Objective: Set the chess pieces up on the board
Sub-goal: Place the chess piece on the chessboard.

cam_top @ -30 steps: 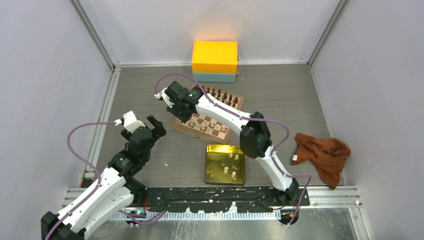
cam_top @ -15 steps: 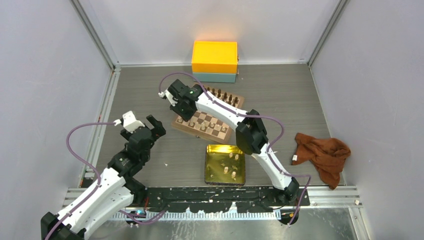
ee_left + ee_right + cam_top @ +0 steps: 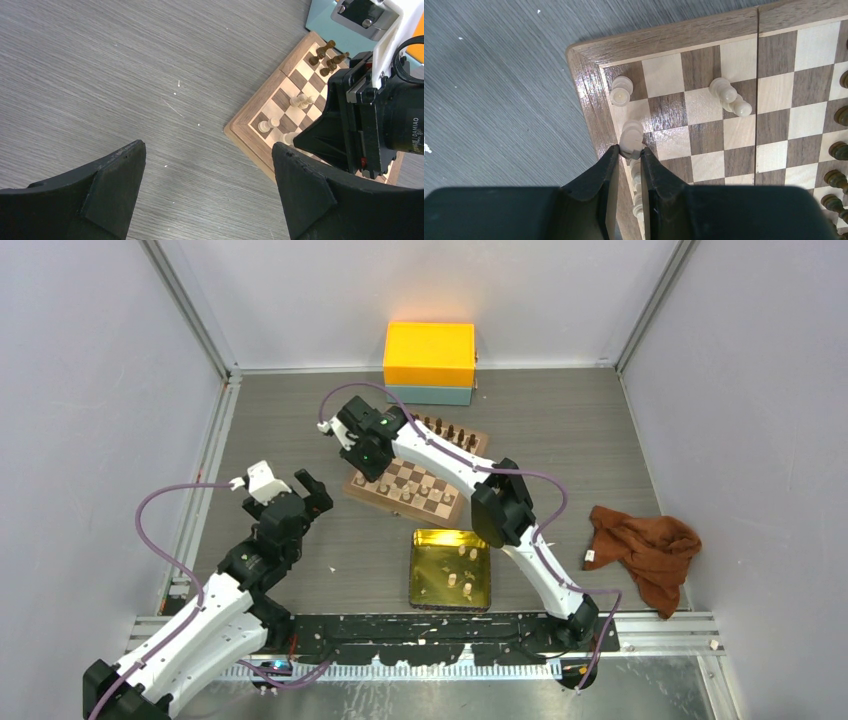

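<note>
The board (image 3: 427, 481) lies mid-table, with dark brown pieces along its far side. My right gripper (image 3: 630, 149) is shut on a pale cream chess piece (image 3: 631, 136) over the board's (image 3: 589, 100) edge squares near a corner. Whether that piece touches the board I cannot tell. Another cream piece (image 3: 621, 91) stands in the corner square and two more (image 3: 729, 97) sit a few squares away. From above, the right gripper (image 3: 363, 460) hangs over the board's left end. Left of the board, my left gripper (image 3: 209, 147) stands wide open above bare table, holding nothing.
A gold tin tray (image 3: 417, 570) near the arm bases holds several cream pieces (image 3: 466, 555). An orange box on a teal box (image 3: 430, 355) stands behind the board. A brown cloth (image 3: 645, 550) lies at the right. Grey walls enclose the table.
The right arm has shifted slightly, its wrist moving a little toward the far side over the board's left end. The left arm has stayed still.
</note>
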{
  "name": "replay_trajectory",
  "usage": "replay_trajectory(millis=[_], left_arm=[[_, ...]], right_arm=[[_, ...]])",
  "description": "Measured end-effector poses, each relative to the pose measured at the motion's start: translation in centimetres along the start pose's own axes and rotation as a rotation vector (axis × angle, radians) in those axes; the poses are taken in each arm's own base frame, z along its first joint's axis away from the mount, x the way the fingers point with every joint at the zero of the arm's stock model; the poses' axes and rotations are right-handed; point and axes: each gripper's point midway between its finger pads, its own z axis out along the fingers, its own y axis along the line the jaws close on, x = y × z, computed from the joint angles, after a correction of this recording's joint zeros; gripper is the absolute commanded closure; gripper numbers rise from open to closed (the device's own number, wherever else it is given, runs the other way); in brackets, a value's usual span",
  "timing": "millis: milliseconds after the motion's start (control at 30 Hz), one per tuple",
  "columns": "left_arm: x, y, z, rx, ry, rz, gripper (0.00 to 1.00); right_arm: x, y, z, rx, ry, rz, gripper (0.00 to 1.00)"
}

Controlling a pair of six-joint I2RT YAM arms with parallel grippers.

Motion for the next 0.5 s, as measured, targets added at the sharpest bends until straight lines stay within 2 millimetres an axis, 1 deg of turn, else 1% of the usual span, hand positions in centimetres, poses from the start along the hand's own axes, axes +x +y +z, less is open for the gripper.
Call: replay_trajectory(millis=[167,500], left_arm=[[0.0,0.0,0.0,0.001,-0.001,-0.001,0.03],[0.0,0.0,0.0,0.001,-0.001,-0.001,0.03]], right_arm=[[0.0,0.1,0.1,-0.004,0.001,0.000,0.92],[0.5,0.2,1.1,-0.015,0.019,0.001,0.91]])
